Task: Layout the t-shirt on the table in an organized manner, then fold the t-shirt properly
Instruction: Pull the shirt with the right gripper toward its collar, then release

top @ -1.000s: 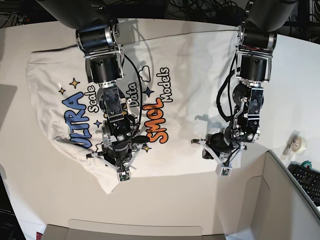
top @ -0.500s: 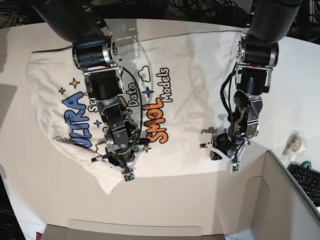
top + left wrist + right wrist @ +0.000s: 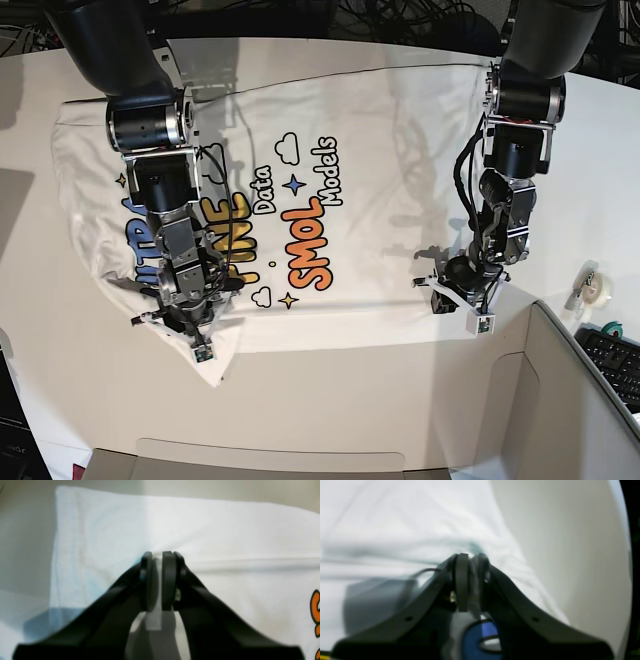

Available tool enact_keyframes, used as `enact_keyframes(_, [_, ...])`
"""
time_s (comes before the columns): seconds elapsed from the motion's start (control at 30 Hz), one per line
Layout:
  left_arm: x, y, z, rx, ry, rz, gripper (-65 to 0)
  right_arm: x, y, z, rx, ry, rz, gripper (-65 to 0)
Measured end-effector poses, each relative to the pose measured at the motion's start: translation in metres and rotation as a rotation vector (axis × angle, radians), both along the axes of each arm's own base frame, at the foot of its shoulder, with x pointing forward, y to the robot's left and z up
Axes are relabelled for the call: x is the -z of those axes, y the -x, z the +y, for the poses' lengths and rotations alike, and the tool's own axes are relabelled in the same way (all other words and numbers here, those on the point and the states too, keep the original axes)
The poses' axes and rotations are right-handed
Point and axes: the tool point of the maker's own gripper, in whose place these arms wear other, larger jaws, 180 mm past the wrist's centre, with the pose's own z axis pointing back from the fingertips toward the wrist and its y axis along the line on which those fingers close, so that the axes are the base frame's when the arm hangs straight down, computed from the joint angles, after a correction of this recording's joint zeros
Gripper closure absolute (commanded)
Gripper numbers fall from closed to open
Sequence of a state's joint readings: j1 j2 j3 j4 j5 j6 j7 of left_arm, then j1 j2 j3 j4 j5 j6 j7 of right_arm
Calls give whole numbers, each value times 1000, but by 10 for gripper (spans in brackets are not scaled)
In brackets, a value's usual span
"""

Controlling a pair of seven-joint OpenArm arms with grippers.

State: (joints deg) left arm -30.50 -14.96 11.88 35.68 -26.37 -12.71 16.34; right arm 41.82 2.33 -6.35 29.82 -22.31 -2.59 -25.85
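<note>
Left gripper (image 3: pixel 157 580) pinching a fold of the t-shirt (image 3: pixel 380 150) near its near right hem. Right gripper (image 3: pixel 470 585) pressed onto shirt fabric at the near left corner. Shirt spread print-up across the table (image 3: pixel 350 400).

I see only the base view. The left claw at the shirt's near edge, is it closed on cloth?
Observer: Yes. In its wrist view the left claw pinches a white fold of the t-shirt.
Operator: And the right claw?
Observer: The right claw is also shut on white cloth.
Operator: What lies beside the right claw?
Observer: Bare table, just past the shirt's edge.
</note>
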Motion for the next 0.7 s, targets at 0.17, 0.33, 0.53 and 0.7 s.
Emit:
enact_keyframes(0.17, [2,4,5,-2,-2,-4,-67,-7,1,-41,48,49,12,-76])
enact_keyframes(0.33, [3,6,7,-3,-3,-2,-67,-27,1,-95,120,112,-3,-76])
enact_keyframes(0.53, [6,15,14,-5,-34,0,-67,-72,-15,-135,162,161,-95,-76])
enact_keyframes(0.7, [5,23,15,-3,-51,-13,-67,-100,-29,-137,147,167,-175,-74])
